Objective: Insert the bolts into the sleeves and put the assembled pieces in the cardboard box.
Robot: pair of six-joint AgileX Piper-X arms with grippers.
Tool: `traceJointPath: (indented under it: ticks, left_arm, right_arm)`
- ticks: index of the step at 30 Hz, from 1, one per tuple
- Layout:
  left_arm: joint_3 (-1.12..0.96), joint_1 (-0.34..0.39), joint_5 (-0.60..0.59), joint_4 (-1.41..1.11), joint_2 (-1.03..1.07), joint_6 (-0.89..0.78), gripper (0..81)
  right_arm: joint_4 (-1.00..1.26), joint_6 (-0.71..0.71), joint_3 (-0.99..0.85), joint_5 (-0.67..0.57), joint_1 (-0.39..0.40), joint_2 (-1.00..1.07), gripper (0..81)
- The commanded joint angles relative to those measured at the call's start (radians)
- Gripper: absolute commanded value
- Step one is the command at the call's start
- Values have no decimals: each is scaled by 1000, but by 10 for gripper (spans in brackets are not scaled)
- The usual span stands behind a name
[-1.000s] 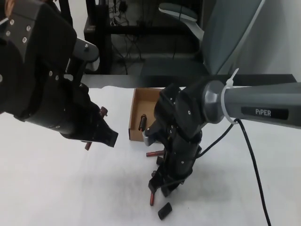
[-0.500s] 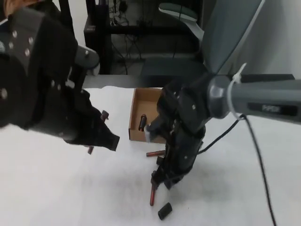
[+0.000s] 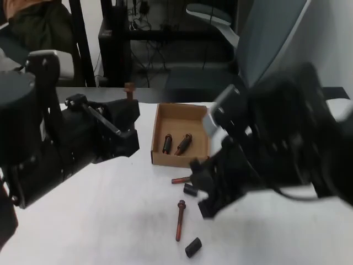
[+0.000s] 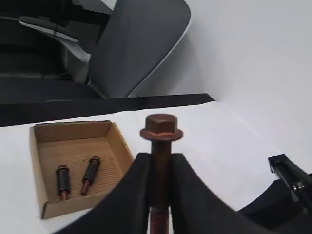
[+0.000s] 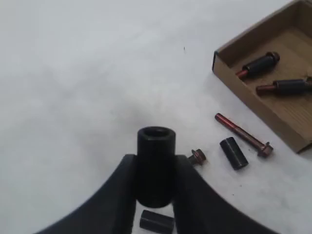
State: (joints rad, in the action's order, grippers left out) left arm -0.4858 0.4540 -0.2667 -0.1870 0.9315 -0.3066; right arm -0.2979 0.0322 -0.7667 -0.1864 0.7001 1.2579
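Inside the cardboard box [image 3: 159, 126], two assembled pieces [image 3: 167, 143] lie side by side, so that part is done; on the desk [image 3: 99, 221] near the box lie two loose bolts [image 3: 179, 220] and two loose sleeves [image 3: 192, 247], unjoined; left tool [image 4: 159, 163] is closed on a copper-coloured bolt [image 4: 161, 132], held upright, flanged hex head uppermost; right tool [image 5: 155, 170] is clamped on a black sleeve [image 5: 156, 148], its bore open at the upper end; this pair is not yet mated, and by my judgement three pairs are outstanding.
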Motion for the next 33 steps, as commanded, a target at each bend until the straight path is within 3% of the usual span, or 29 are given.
traceJointPath:
  ticks: [1,8,14,23,33]
  left_arm:
    - [6,1,-111,-97,-10,-7,17]
    - [6,85,-127,-274,-10,26,17]
    - [6,173,-67,-266,8,107,17]
    - [6,178,41,-280,89,107,17]
    - [4,178,64,-409,176,77,17]
  right_arm:
    - [146,-26,93,-13,31,-61,6]
    - [449,-39,230,-13,127,-88,6]
    - [571,-78,269,-13,140,-88,6]
    - [596,-78,269,-13,138,-88,6]
    - [756,-152,269,10,132,-88,6]
